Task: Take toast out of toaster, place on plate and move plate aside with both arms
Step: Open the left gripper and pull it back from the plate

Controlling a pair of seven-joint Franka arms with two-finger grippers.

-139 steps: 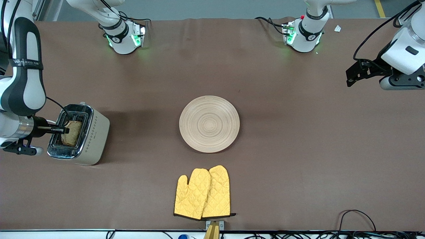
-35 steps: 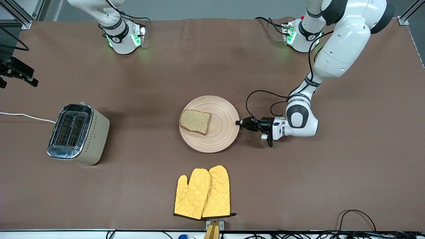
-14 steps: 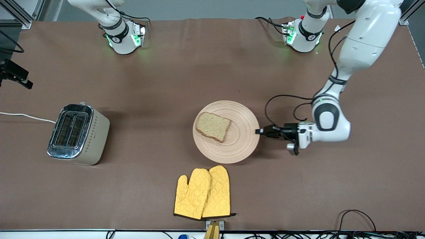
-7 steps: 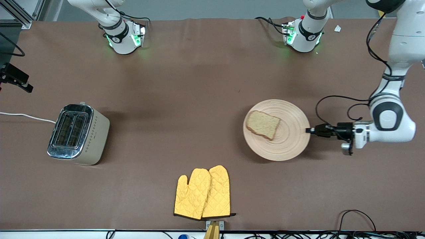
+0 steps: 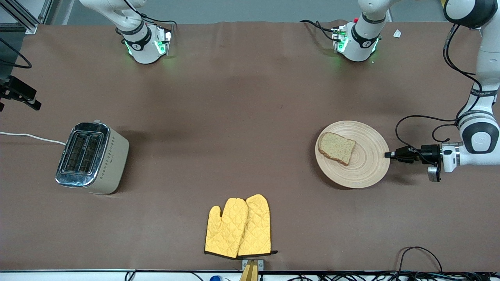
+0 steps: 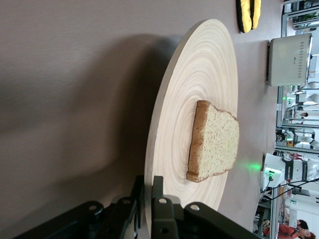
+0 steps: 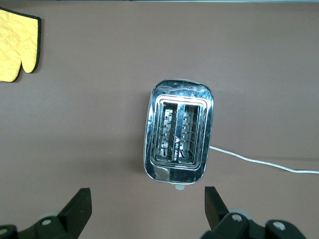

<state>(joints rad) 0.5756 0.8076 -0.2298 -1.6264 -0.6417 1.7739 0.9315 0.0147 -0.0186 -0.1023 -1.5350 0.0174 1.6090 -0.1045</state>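
The round pale wooden plate (image 5: 352,154) sits toward the left arm's end of the table. The toast (image 5: 336,148), a light-brown slice with a darker crust, lies flat on it, on the part toward the right arm's end. My left gripper (image 5: 388,154) is shut on the plate's rim; the left wrist view shows its two black fingers (image 6: 158,196) pinching the rim of the plate (image 6: 199,94), with the toast (image 6: 213,142) just past them. My right gripper (image 7: 144,206) is open and empty, high over the toaster (image 7: 179,130), with only part of it (image 5: 17,93) at the front view's edge.
The silver and cream toaster (image 5: 90,157) stands at the right arm's end with empty slots and a white cord (image 5: 31,137). Two yellow oven mitts (image 5: 239,227) lie near the front camera's edge, mid-table. Black cables (image 5: 420,253) lie at the table's near corner.
My left gripper has dragged the plate with the toast on it toward the left arm's end of the table. The right arm has moved up, away from the toaster.
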